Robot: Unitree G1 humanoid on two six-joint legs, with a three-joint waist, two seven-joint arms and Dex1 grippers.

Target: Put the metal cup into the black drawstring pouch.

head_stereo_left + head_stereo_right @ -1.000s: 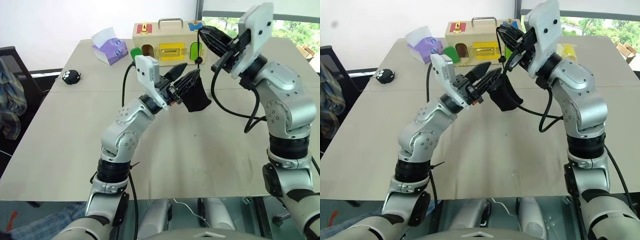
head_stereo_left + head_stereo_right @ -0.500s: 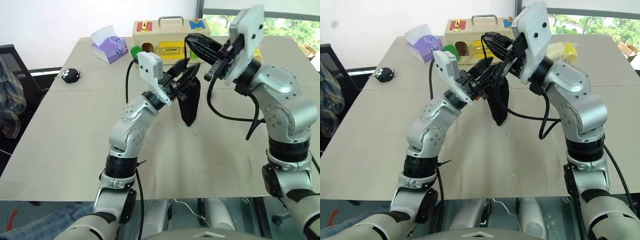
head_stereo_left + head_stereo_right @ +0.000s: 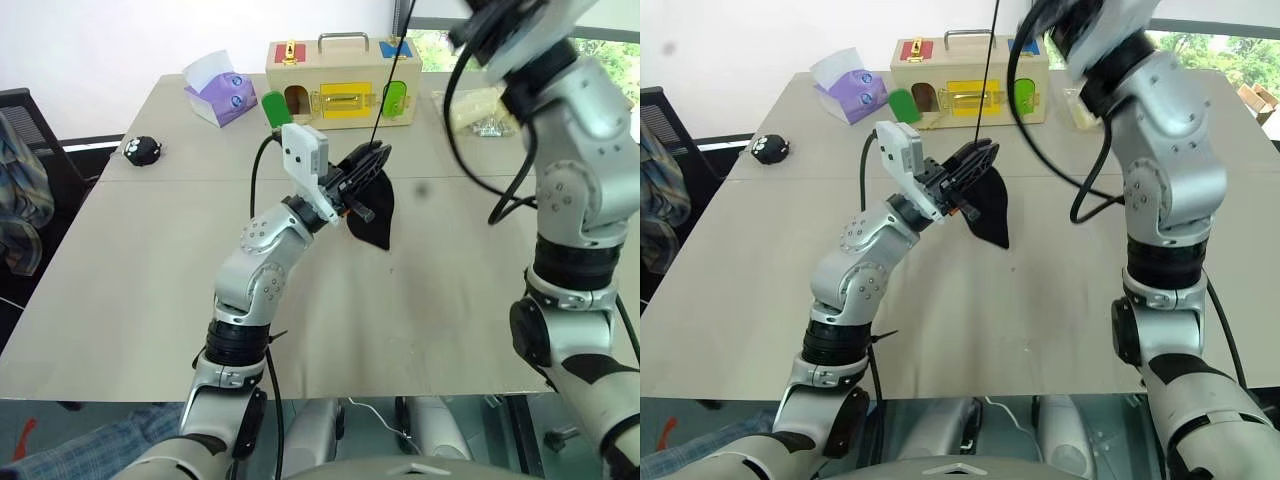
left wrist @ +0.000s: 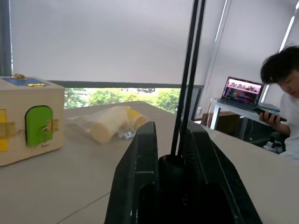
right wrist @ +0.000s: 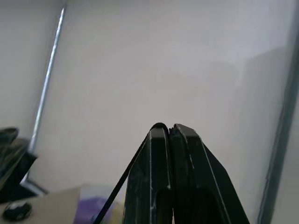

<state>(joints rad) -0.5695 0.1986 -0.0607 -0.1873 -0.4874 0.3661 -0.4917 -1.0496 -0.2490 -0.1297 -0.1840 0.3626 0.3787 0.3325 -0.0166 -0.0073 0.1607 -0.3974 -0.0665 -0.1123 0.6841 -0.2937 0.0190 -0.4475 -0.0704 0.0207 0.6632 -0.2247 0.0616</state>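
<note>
The black drawstring pouch [image 3: 373, 213] hangs above the table's middle, its gathered mouth pinched between the fingers of my left gripper [image 3: 366, 168], which is shut on it. From the mouth a thin black cord [image 3: 386, 80] runs straight up, taut. In the left wrist view the pouch neck [image 4: 170, 164] sits between the two fingers, and the cord [image 4: 189, 70] rises from it. My right gripper [image 5: 169, 128] is lifted high and is shut on the cord. The metal cup is hidden.
At the table's far edge stand a wooden latch box [image 3: 335, 82], a purple tissue box [image 3: 222, 95] and a clear bag of yellow items [image 3: 482, 105]. A small round black toy [image 3: 142, 150] lies far left. A person [image 4: 285, 93] sits beyond the table.
My right gripper has risen past the top of the eye views, drawing the cord tight. The pouch mouth has gathered shut, and my left gripper has closed on it.
</note>
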